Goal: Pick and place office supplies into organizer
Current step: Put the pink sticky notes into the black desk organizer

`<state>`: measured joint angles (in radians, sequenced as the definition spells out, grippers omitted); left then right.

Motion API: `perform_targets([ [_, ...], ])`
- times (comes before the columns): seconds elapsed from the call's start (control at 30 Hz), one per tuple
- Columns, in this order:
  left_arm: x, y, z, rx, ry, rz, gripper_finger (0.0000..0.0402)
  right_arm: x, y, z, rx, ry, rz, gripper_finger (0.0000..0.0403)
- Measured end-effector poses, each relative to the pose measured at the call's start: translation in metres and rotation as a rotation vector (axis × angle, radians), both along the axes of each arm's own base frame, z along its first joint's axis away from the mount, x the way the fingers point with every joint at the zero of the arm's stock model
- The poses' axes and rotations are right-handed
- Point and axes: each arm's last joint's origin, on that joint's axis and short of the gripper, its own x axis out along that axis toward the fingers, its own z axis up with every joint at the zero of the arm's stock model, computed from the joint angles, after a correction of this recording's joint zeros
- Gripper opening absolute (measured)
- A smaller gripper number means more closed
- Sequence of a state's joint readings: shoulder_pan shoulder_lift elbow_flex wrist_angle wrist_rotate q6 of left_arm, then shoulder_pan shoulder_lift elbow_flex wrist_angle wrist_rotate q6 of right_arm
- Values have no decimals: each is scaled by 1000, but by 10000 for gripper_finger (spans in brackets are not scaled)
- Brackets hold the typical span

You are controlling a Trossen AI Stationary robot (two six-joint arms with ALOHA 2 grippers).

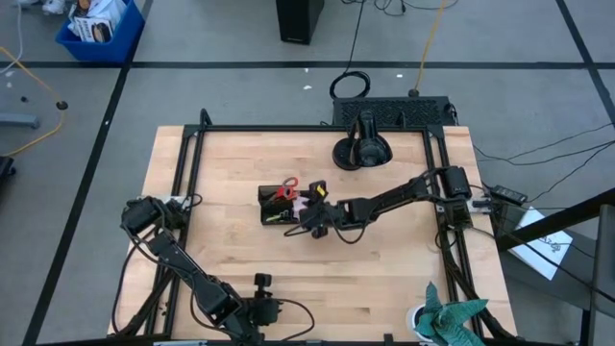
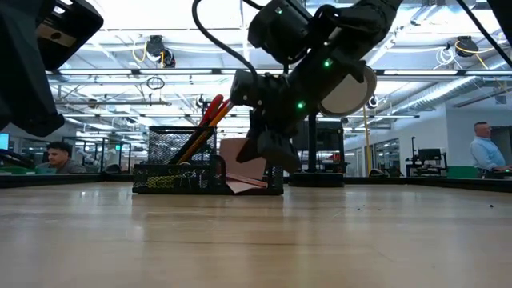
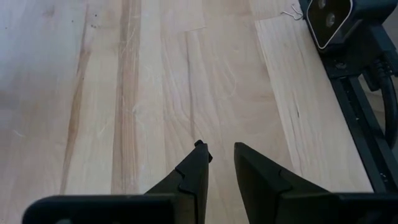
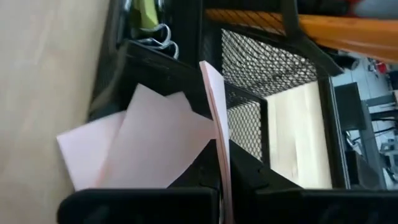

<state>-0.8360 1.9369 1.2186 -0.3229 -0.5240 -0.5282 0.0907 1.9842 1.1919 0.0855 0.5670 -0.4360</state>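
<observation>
While the pink sticky-note pad (image 4: 214, 124) is pinched on edge by the right pincer (image 1: 312, 217), it is tilted against the organizer (image 1: 279, 207) wall, presumably for slotting in. Left pincer (image 3: 217, 158): parked, slightly parted, nothing held, over bare tabletop (image 3: 155, 81).

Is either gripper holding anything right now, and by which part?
The right gripper pinches the pink sticky-note pad by one edge, at the organizer. The left gripper holds nothing.
</observation>
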Motion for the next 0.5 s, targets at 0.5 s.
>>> perform_targets([
  [0.5, 2, 2, 0, -2, -1, 8, 85, -6, -3, -7, 105, 39, 4, 0],
])
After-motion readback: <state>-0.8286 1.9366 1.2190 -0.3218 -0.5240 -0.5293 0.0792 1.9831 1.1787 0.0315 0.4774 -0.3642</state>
